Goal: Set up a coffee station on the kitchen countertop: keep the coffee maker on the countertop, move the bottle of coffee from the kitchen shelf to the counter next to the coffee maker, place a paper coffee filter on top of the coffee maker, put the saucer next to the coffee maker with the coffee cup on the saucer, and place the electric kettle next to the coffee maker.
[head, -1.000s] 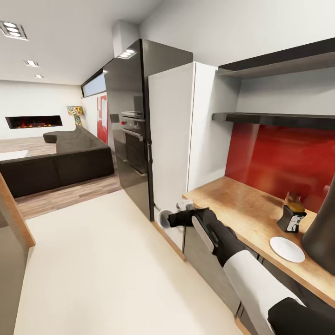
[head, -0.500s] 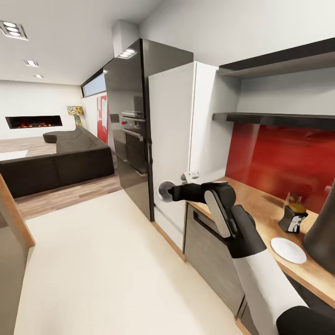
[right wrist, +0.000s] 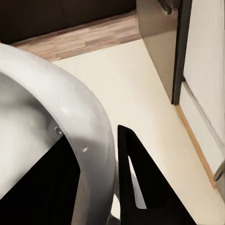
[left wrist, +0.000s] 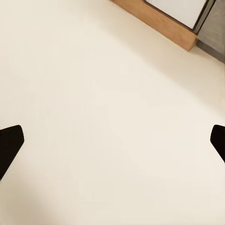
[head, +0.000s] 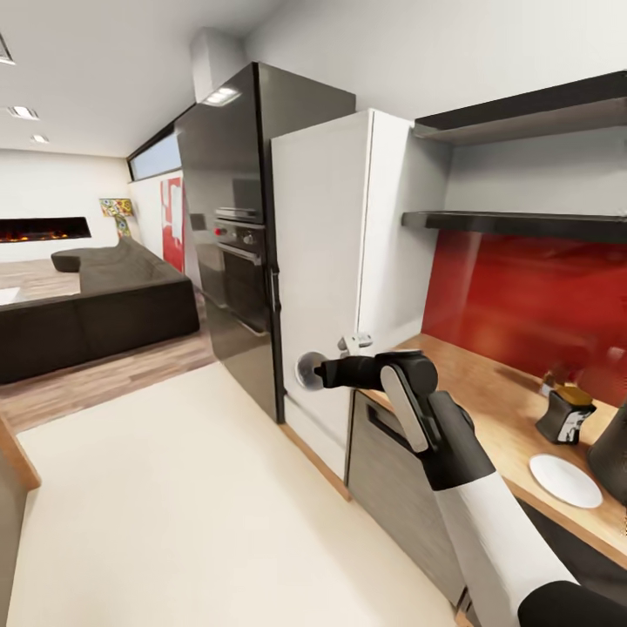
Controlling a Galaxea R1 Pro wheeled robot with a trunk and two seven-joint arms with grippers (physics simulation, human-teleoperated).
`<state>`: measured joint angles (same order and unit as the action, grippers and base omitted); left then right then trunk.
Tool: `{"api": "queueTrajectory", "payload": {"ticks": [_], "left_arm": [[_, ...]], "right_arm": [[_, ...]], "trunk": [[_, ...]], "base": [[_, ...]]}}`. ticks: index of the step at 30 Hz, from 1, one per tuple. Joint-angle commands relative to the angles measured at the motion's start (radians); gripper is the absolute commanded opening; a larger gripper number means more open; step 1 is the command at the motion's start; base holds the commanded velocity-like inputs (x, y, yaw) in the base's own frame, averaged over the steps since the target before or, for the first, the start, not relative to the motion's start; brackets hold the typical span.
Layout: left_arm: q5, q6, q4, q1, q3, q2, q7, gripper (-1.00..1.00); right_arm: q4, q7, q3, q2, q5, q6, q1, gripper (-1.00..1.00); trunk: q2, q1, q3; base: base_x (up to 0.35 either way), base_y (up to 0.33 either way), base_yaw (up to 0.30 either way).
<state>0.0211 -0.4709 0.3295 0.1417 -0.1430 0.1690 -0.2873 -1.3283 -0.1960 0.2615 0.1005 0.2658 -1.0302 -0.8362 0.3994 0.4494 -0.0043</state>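
While the light wood countertop (head: 470, 383) runs along the right wall under a thin dark shelf (head: 514, 224), just the edge of the near-black coffee maker (head: 612, 453) shows at the far right of it. Beside the coffee maker lies the flat white saucer (head: 565, 480), bare. Just beyond the saucer stands the small dark coffee jar (head: 566, 416), upright, with its gold-brown lid on top. The white cup (head: 305, 371) is off the counter's left end, in the air in front of a white cabinet. It lies on its side, long axis level, one round end facing left towards the room and its handle by the claw's fingers. The right claw (head: 326, 373) pinches it, and up close its pale curved wall (right wrist: 56, 108) sits against a black finger (right wrist: 136, 178). The left claw (left wrist: 112, 140) hangs spread wide over the cream floor (head: 174, 488).
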Motion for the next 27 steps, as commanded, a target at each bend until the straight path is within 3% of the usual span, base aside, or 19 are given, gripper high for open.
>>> {"api": "queueTrajectory", "payload": {"ticks": [1,9,27], "left_arm": [[0.003,-0.002,0.000,0.000,-0.008,-0.002,-0.009,1.00],[0.003,-0.002,0.000,0.001,-0.007,-0.005,-0.010,1.00],[0.000,-0.002,0.000,0.001,-0.008,-0.006,-0.010,1.00]], "right_arm": [[0.000,-0.007,-0.001,0.001,-0.003,-0.004,0.000,-1.00],[-0.005,-0.006,-0.002,0.000,-0.002,-0.004,0.003,-1.00],[-0.003,-0.006,-0.001,0.002,0.006,-0.003,0.003,-1.00]], "trunk": [[0.001,0.001,0.000],[0.001,0.001,0.002],[0.001,0.001,0.003]], "base": [[0.174,0.279,-0.293],[0.186,0.092,-0.298],[0.009,0.001,-0.300]]}}
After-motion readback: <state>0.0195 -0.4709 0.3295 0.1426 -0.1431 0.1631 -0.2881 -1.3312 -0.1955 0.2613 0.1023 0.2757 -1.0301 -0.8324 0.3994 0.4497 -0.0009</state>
